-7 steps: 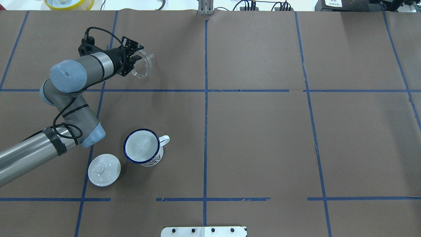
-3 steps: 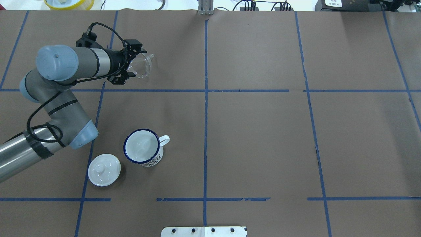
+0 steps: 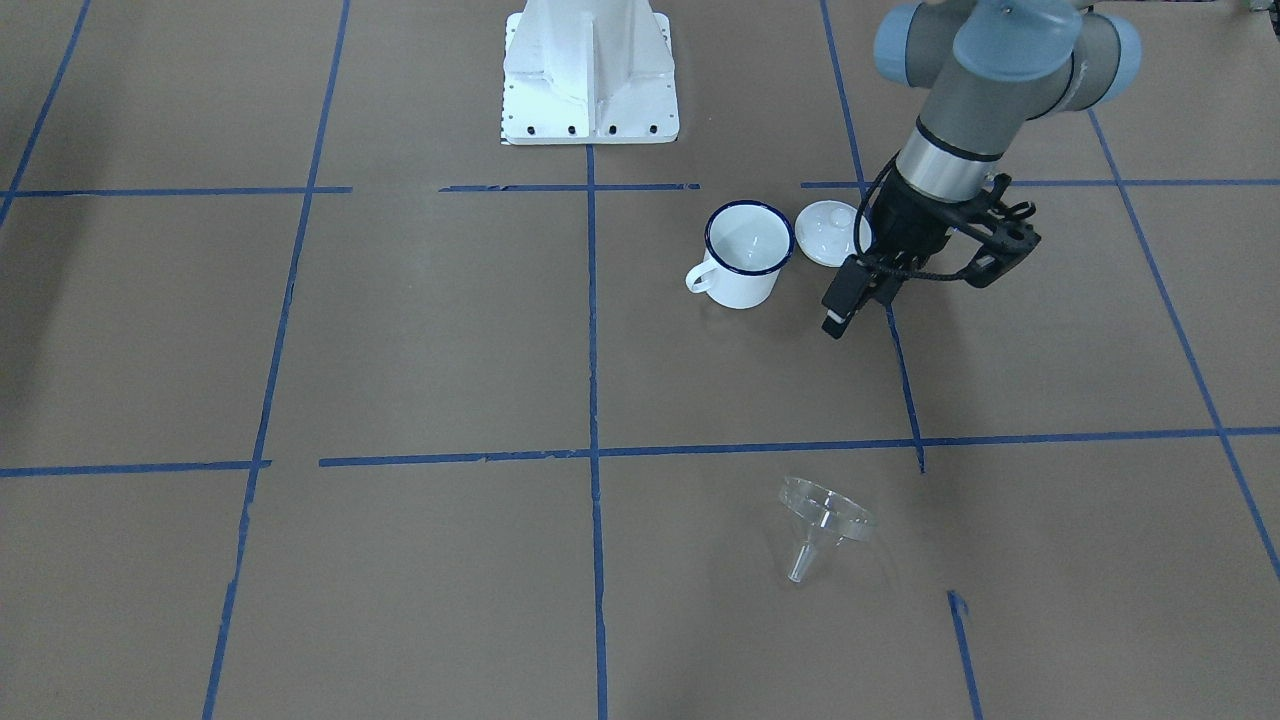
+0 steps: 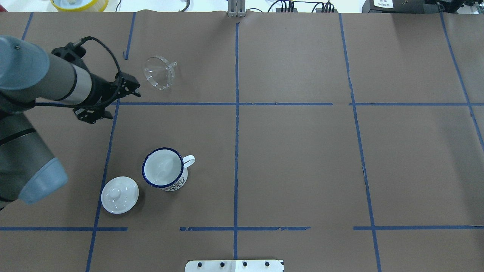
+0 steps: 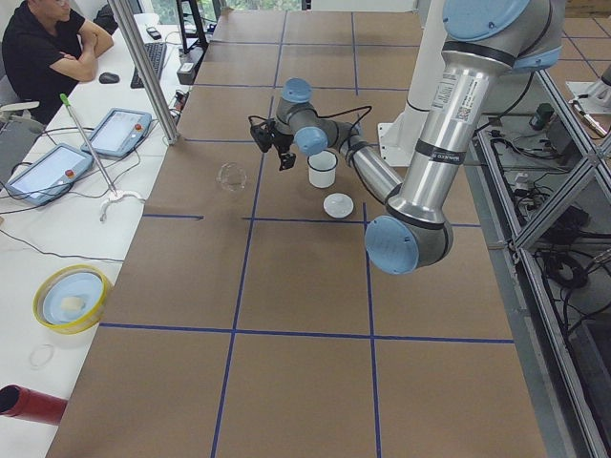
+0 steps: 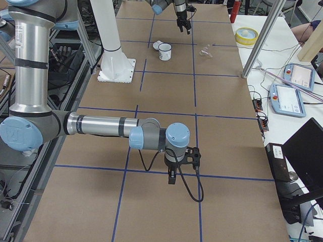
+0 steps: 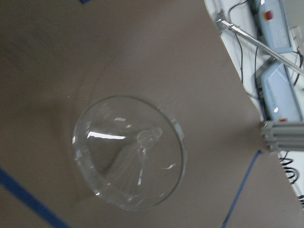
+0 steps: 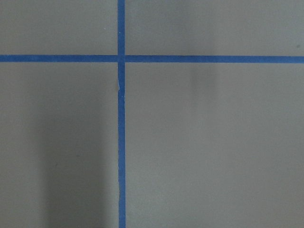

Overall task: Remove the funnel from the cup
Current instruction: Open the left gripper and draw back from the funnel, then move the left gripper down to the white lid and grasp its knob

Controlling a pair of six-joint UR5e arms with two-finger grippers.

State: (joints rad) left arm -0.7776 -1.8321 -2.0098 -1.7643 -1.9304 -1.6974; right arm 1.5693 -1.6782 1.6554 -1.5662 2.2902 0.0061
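Funnel (image 4: 159, 72) lies tipped near the desk's far-left corner, outside the cup (image 4: 165, 173). Left gripper (image 4: 123, 105) nearby gapes empty; right gripper (image 6: 181, 170), grip unclear. Nudged, its round cone could roll.

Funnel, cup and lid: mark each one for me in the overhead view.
funnel (image 4: 158, 73), overhead exterior view, on the clear cone wall.
cup (image 4: 163, 169), overhead exterior view, on its white inner floor.
lid (image 4: 121, 195), overhead exterior view, on the dome beside the knob.
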